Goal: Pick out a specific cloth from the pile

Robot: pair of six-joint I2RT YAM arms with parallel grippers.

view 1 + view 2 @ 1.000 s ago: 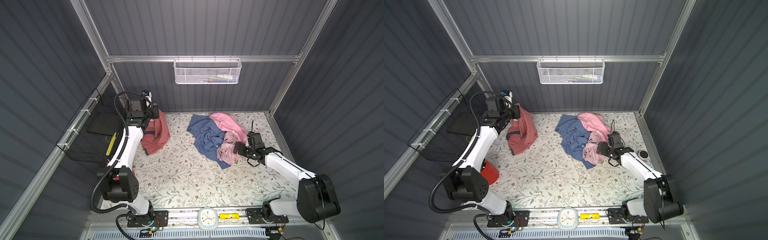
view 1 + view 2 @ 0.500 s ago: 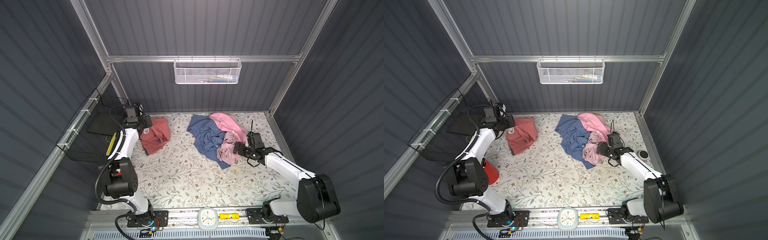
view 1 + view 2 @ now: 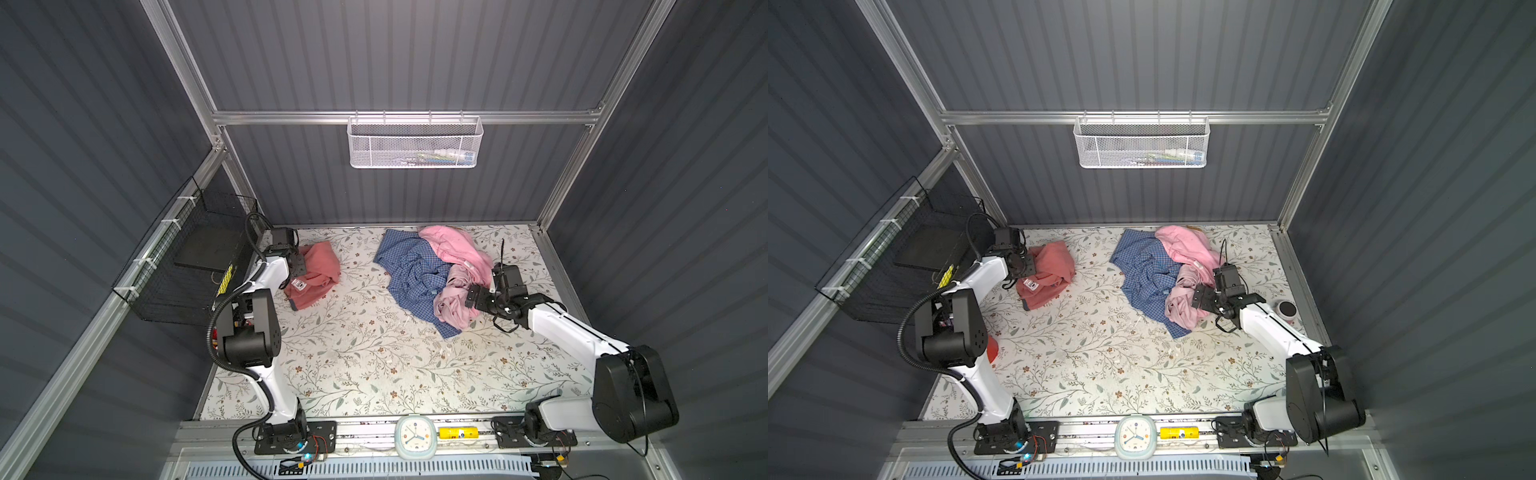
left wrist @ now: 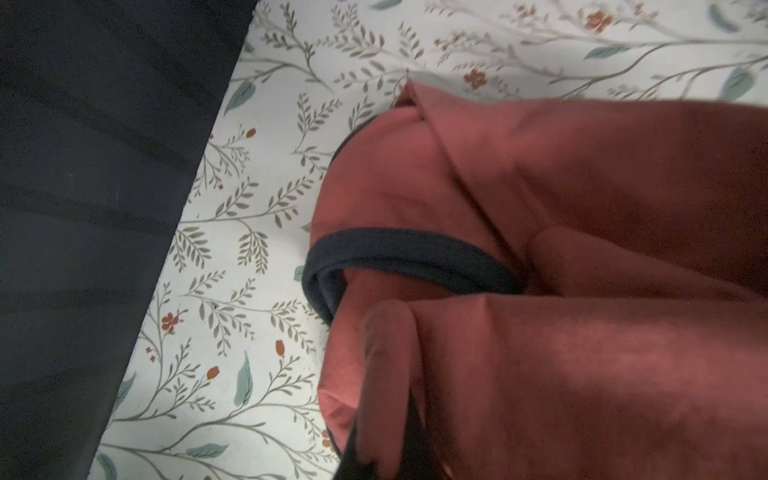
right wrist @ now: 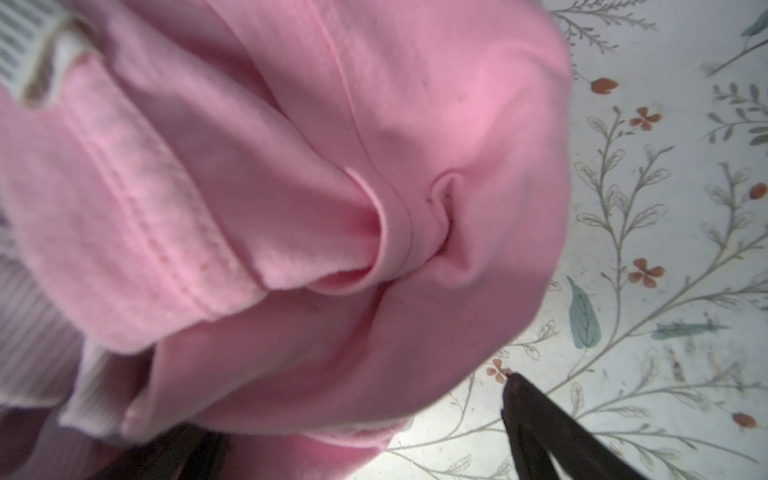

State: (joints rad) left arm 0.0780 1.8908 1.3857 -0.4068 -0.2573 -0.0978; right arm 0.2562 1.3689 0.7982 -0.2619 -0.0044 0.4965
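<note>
Garments number four: the plain salmon-red soft fabric cloth lies on the floral-printed tabletop, well left of the three-garment pink-and-blue-checked pile. The left gripper is clamped on it; the right gripper gapes at the pile's edge. Grey ribbed walls enclose the tabletop.

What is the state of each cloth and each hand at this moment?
salmon cloth, crumpled on the table, apart from the pile.
pile, a loose heap, lying on the table.
left hand, shut on the salmon cloth.
right hand, open at the pile's pink edge.
</note>
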